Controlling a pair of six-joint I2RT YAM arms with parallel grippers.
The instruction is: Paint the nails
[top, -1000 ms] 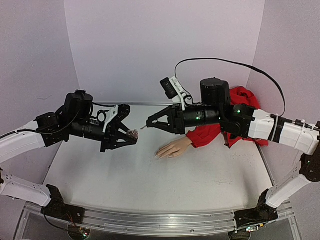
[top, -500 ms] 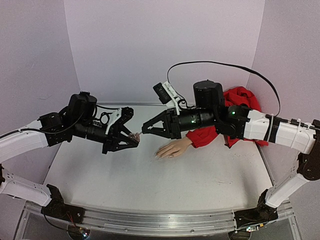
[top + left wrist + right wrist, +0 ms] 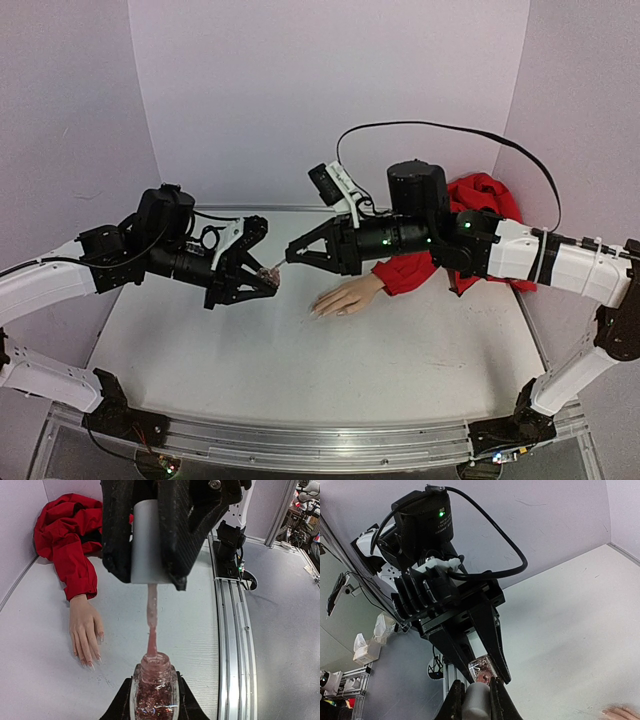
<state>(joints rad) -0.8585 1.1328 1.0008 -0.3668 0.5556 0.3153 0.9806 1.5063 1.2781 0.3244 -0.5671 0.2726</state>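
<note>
The left gripper (image 3: pixel 266 279) is clamping a glittery pink polish bottle (image 3: pixel 154 690) between its fingers, above the table (image 3: pixel 300 380). The right gripper (image 3: pixel 293 254) is pinching the white cap (image 3: pixel 149 540), and its brush (image 3: pixel 151 625) is dipping into the bottle's neck. The mannequin hand (image 3: pixel 86 629) is lying palm down on the table nearby, its nails (image 3: pixel 91 665) well apart from the brush and its red sleeve (image 3: pixel 70 545) bunching behind it.
</note>
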